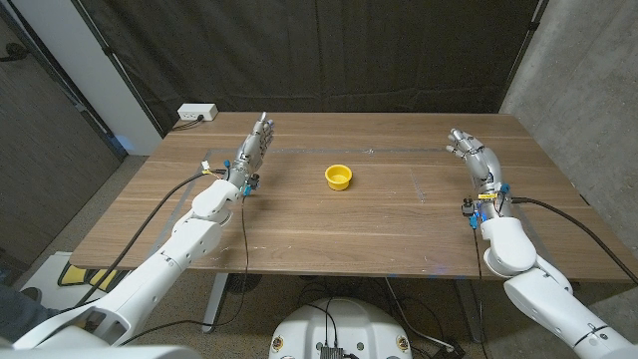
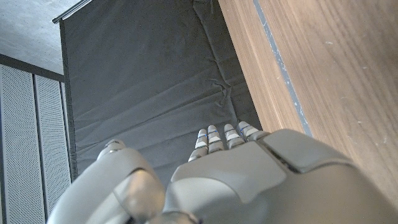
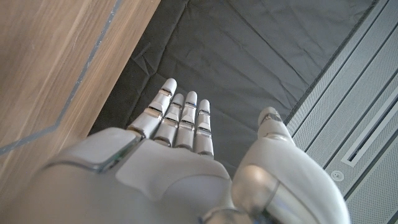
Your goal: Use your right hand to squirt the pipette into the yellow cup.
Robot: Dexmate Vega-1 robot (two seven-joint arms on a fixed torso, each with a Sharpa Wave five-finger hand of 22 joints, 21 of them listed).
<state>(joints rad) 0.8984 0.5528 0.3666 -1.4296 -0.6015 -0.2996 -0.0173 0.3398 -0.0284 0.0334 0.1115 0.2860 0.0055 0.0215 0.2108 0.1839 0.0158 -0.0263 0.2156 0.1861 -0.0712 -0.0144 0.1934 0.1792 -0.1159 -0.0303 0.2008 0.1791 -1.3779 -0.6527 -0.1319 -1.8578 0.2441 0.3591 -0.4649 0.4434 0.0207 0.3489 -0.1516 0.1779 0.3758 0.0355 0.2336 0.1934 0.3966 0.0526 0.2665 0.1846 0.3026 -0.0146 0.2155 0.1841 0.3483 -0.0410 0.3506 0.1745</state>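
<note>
A small yellow cup [image 1: 339, 177] stands near the middle of the wooden table [image 1: 349, 219]. My right hand [image 1: 473, 153] is at the table's right side, well to the right of the cup, fingers stretched out and apart, holding nothing. In the right wrist view the right hand [image 3: 180, 124] points its straight fingers toward the dark curtain. My left hand [image 1: 252, 150] is to the left of the cup, fingers extended and empty; the left wrist view shows the palm side of the left hand [image 2: 230, 168]. I see no pipette in any view.
A white power strip [image 1: 196, 113] lies at the table's far left corner. A thin taped line [image 1: 399, 151] runs across the far part of the table. A black curtain [image 1: 329, 50] hangs behind it, with a grey wall [image 1: 588, 80] to the right.
</note>
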